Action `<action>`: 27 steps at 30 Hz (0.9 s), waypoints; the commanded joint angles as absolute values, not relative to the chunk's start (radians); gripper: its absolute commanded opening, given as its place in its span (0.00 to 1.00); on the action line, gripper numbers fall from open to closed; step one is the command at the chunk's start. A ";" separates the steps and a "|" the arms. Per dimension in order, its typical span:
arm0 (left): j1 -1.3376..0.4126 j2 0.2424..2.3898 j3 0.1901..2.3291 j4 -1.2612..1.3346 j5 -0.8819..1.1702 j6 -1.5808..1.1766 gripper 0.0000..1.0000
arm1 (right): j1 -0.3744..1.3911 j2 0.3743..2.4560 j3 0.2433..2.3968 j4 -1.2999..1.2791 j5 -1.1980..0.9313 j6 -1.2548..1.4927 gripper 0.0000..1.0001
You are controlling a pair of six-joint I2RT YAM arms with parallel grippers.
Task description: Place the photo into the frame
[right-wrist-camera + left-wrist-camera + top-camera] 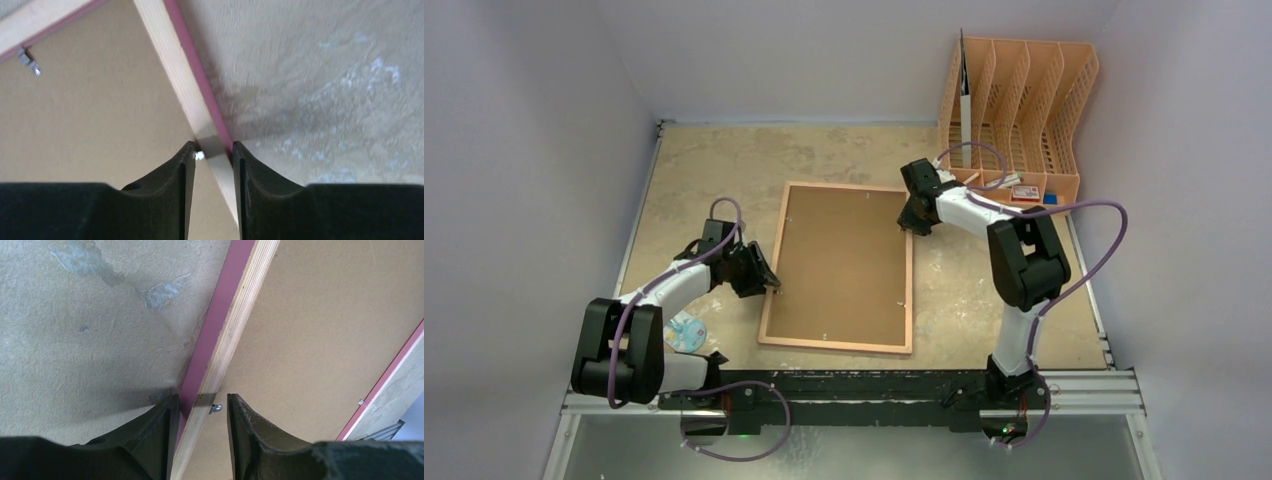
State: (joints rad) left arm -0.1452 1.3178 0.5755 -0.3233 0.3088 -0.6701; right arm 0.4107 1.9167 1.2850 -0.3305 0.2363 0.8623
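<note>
The frame [834, 346] lies back side up in the middle of the table, with a brown hardboard backing [839, 265] filling it. My left gripper [771, 284] is at its left rail. In the left wrist view the gripper [202, 402] is open astride that rail [235, 305]: one finger rests against the pink outer edge, the other stands just clear of a metal clip [216, 409]. My right gripper [914, 225] is at the far right rail. In the right wrist view it [213, 150] is part open astride the rail [175, 70], one finger beside a clip [200, 155] and the other at the pink edge. The photo is hidden.
An orange file rack [1024, 110] stands at the back right, with a thin upright sheet [965, 100] in its left slot. A small red box [1024, 193] lies in front of it. A pale round object [686, 330] lies by the left arm. Grey walls close in the table.
</note>
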 commanded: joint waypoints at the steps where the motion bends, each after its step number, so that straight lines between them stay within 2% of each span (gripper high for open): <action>1: -0.155 1.295 0.597 -0.323 0.353 -0.676 0.42 | 0.441 1.806 1.282 -0.417 0.260 0.870 0.44; 5: -0.155 1.290 0.608 -0.335 0.376 -0.668 0.42 | 0.440 1.761 1.305 -0.438 0.334 0.837 0.61; 8: -0.153 1.287 0.609 -0.333 0.419 -0.667 0.43 | 0.442 1.724 1.302 -0.430 0.359 0.793 0.69; 13: -0.153 1.291 0.604 -0.306 0.476 -0.692 0.45 | 0.452 1.650 1.254 -0.372 0.262 0.690 0.69; 17: -0.160 1.297 0.581 -0.199 0.612 -0.758 0.45 | 0.487 1.628 1.231 -0.361 0.199 0.635 0.68; 23: -0.183 1.299 0.552 -0.027 0.752 -0.837 0.56 | 0.607 1.670 1.273 -0.376 0.200 0.663 0.63; 25: -0.181 1.291 0.600 -0.145 0.681 -0.789 0.58 | 0.645 1.701 1.298 -0.389 0.209 0.695 0.61; 27: -0.175 1.267 0.670 -0.313 0.499 -0.720 0.59 | 0.679 1.725 1.319 -0.389 0.204 0.715 0.59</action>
State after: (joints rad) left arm -0.1802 1.3132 0.5694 -0.1581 0.6434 -0.7879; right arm 0.6250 1.6779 1.2598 -0.3691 0.2150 0.6792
